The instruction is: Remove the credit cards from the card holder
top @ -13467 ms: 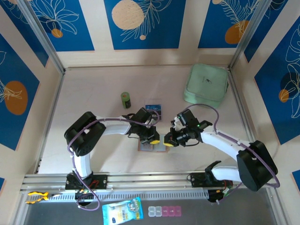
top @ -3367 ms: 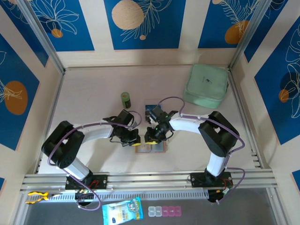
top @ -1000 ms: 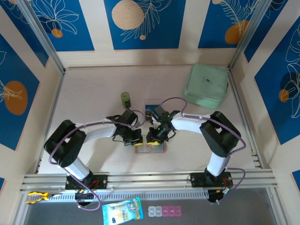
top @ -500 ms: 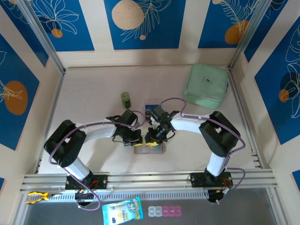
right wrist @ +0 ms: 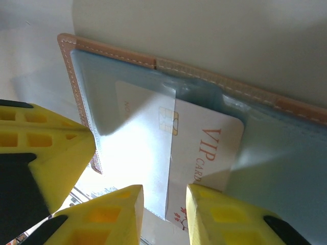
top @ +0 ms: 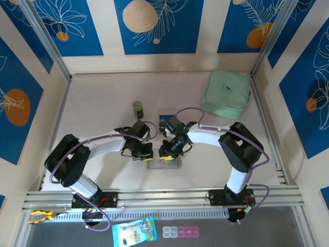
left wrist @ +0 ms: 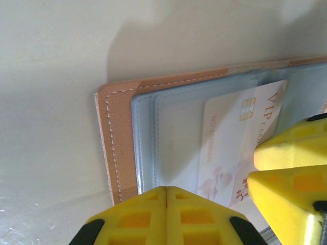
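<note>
Biggest risk I'd say: the pale VIP card point(right wrist: 204, 148) is only half out of its sleeve, so a pull could drag the whole card holder point(top: 164, 162) along (it lies open by the middle of the table's near edge). Left gripper point(left wrist: 166, 214) is pressed together, tips on the holder's stitched edge. Right gripper point(right wrist: 163, 206) is partly spread, straddling the card's end, not clearly clamped.

I am seeing the card holder's point(left wrist: 116, 148) tan cover showing as matt, stitched leather, while its pockets are gleaming as clear, glossy plastic. The pale card point(right wrist: 212, 148) inside is looking smooth and shiny. My yellow fingers point(right wrist: 214, 217) are appearing as matt moulded plastic. The table point(left wrist: 46, 66) is looking smooth and dull.
</note>
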Robot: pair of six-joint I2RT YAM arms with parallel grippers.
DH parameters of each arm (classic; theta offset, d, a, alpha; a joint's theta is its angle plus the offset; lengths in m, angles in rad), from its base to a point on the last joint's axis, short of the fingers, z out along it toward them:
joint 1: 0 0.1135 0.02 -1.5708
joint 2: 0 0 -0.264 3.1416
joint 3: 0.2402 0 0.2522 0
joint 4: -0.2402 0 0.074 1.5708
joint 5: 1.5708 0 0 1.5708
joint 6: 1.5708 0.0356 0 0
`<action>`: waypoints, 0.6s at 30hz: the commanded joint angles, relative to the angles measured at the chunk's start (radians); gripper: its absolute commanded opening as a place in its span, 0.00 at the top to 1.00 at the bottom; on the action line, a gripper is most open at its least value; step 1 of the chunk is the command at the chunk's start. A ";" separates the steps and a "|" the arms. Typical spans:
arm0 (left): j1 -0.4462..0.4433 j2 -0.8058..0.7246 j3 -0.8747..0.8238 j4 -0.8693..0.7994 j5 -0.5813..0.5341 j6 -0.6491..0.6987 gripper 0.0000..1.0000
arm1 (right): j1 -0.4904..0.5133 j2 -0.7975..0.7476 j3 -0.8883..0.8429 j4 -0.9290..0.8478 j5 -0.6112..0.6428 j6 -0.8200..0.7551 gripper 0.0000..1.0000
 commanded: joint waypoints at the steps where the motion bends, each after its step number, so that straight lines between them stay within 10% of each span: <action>1: 0.005 0.030 -0.018 -0.013 -0.010 0.021 0.94 | 0.012 0.021 0.014 0.001 -0.034 0.011 0.70; 18: 0.010 -0.027 0.002 -0.040 -0.024 0.016 0.94 | 0.017 -0.042 0.025 -0.033 0.001 0.011 0.70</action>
